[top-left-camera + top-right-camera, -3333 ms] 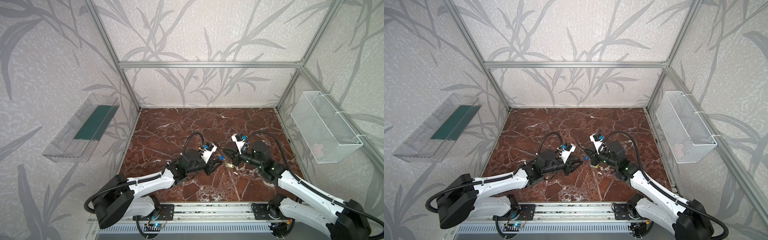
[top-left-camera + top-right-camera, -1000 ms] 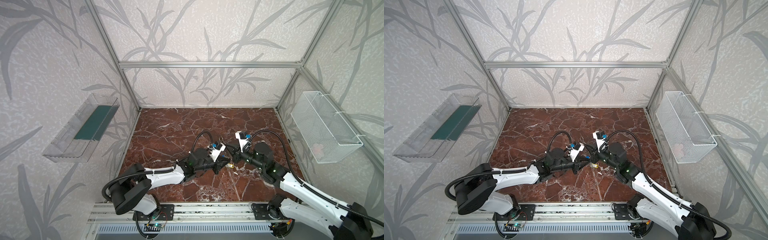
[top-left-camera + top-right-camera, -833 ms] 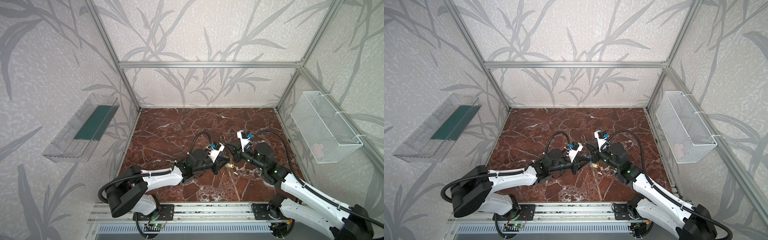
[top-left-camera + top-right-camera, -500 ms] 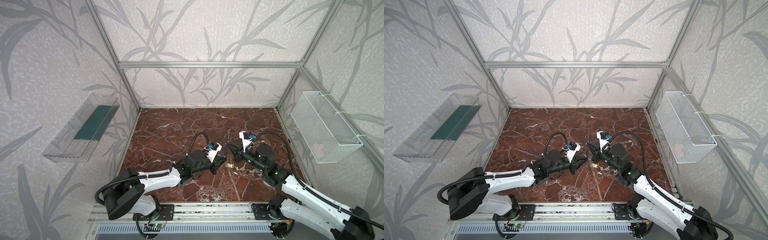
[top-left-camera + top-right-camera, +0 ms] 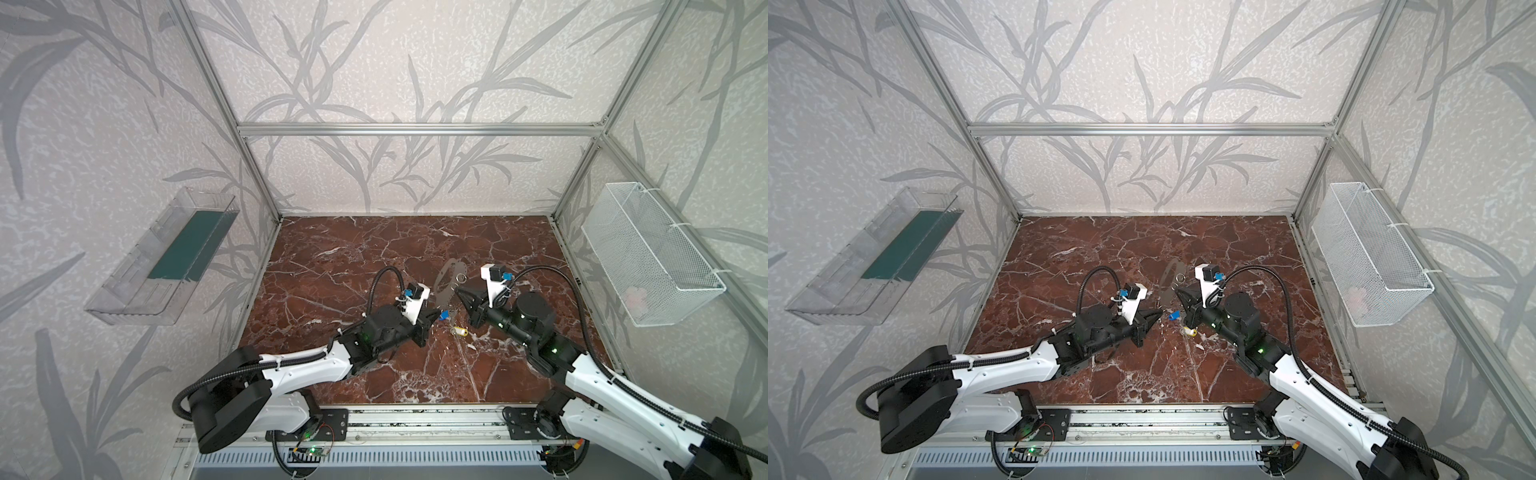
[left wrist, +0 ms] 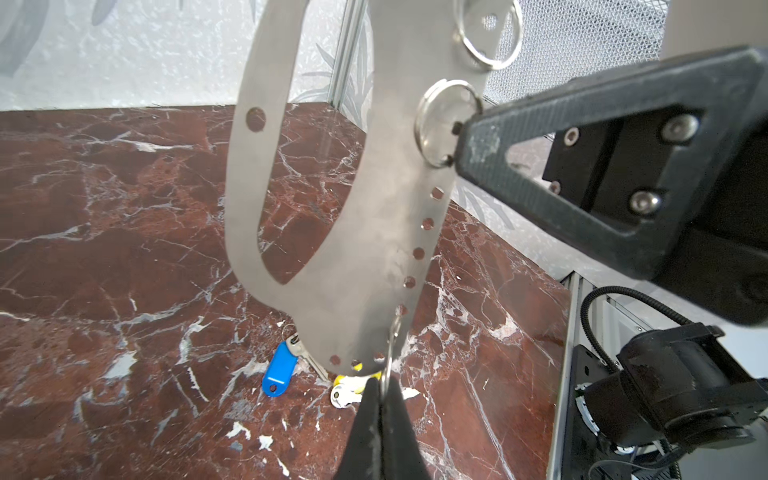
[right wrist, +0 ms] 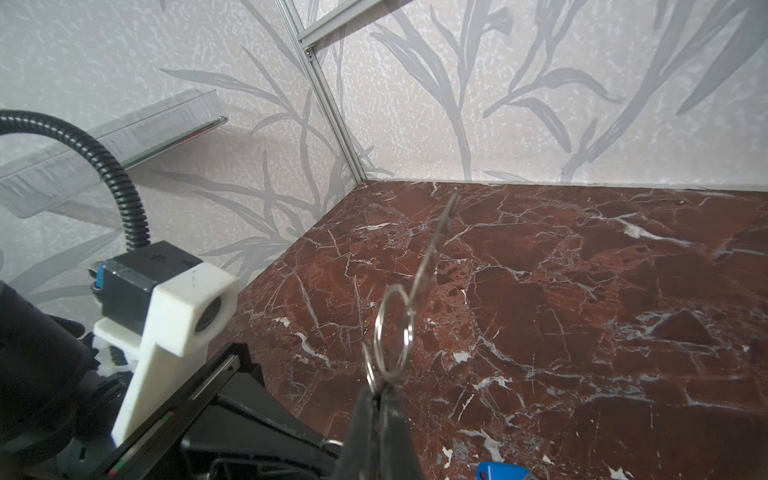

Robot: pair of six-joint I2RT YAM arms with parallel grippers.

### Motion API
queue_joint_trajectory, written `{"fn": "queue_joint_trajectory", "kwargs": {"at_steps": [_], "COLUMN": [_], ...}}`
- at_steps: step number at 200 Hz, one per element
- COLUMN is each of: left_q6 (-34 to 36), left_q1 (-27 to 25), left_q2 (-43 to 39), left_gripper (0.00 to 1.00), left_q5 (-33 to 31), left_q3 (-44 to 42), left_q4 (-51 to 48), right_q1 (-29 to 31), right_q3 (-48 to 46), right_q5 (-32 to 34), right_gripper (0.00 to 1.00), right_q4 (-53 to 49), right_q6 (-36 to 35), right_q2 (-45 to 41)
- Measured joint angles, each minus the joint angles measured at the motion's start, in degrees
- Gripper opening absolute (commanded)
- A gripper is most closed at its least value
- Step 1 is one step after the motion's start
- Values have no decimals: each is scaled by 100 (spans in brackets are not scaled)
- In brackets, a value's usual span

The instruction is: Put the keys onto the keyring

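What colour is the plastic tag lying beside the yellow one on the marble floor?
The tag is bright blue, clearest in the left wrist view.

**Keyring plate hanging tilted, both keys lying loose beneath it**

The flat grey-beige D-shaped metal keyring plate [image 5: 441, 296] [image 6: 374, 249], with a large oval cut-out and a row of small holes along one edge, is hanging tilted, clear of the red marble tabletop [image 5: 340, 266]. In the right wrist view it is showing edge-on [image 7: 432, 253]. Steel split rings [image 6: 420, 124] are sitting through some of its holes. The tiny blue-tagged key [image 5: 444, 316] [image 6: 279, 370] and the tiny yellow-tagged key [image 5: 458, 331] [image 6: 347, 386] are lying flat on the marble near its lower end, close together.
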Motion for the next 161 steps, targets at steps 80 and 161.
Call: {"fn": "queue_joint_trajectory", "kwargs": {"at_steps": [80,161], "left_q6": [98,481], "left_q1": [17,118], "left_q2": [-236,-1043], "left_gripper": [0,0], "left_q5": [-293,-605], "left_q3": [-179,-184], "left_q4": [7,-243], "right_q1": [127,153], "right_q3": [-87,-144], "right_q5": [-4,-466], "right_gripper": [17,35], "right_q4": [-55,-533], "right_q6": [57,-39], "right_q2": [-26,-205]}}
